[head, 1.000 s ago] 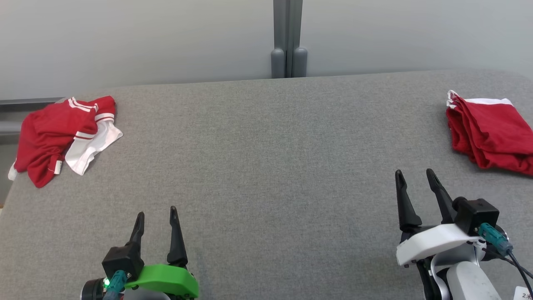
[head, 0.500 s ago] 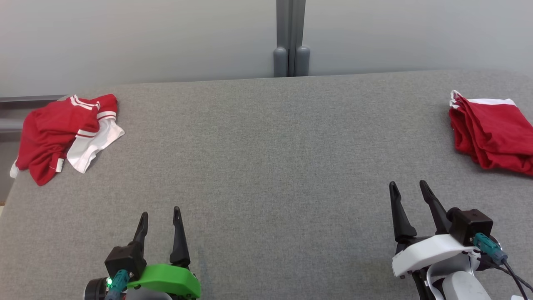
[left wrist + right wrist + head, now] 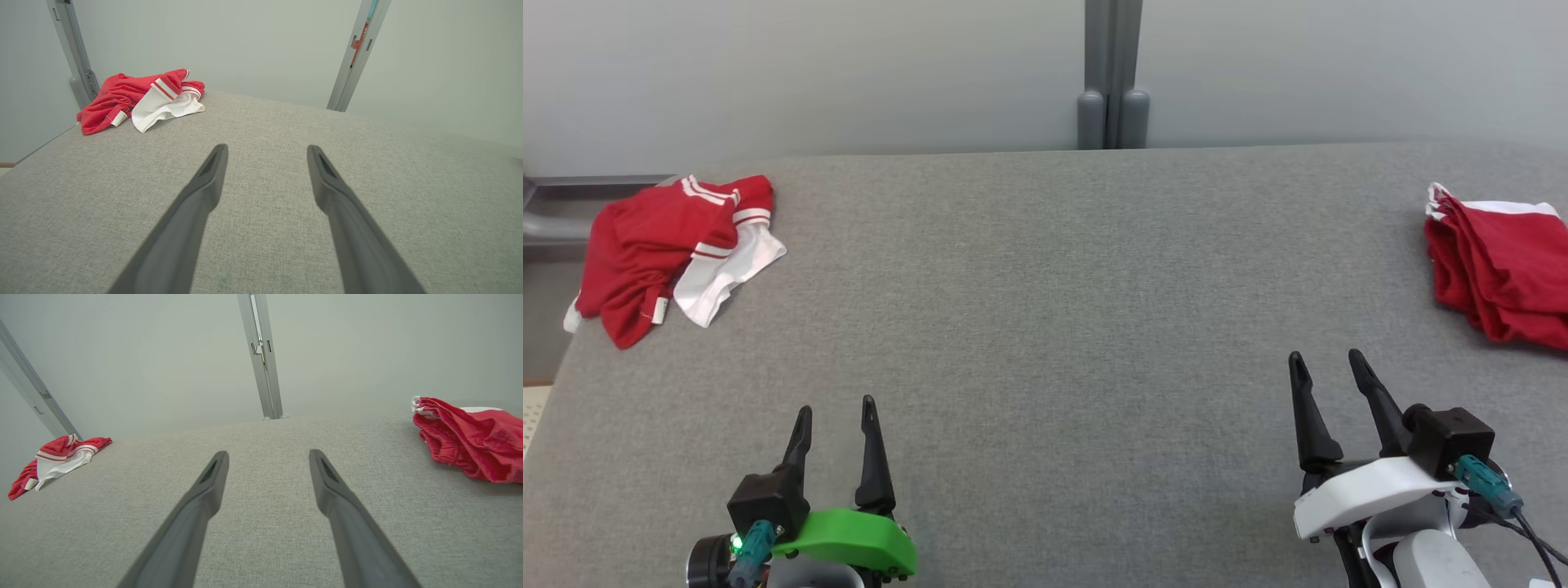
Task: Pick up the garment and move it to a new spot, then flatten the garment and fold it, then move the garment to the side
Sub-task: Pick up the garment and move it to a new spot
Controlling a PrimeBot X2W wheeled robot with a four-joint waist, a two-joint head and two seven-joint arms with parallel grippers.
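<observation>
A crumpled red and white garment [image 3: 674, 249] [image 3: 141, 100] [image 3: 57, 459] lies at the far left of the grey table. A folded red garment [image 3: 1499, 273] [image 3: 470, 437] rests at the right edge. My left gripper [image 3: 837, 412] [image 3: 265, 157] hovers low at the front left, open and holding nothing, well short of the crumpled garment. My right gripper [image 3: 1327, 363] [image 3: 267, 459] stands open at the front right, empty, a little in front and to the left of the folded garment.
The grey fabric table [image 3: 1054, 310] spans the view, with its left edge near the crumpled garment. A pale wall with a grey upright post [image 3: 1112, 73] runs behind the table's far edge.
The head camera has swung left, so everything sits further right in the picture. My right gripper has moved only slightly. The left gripper has barely moved.
</observation>
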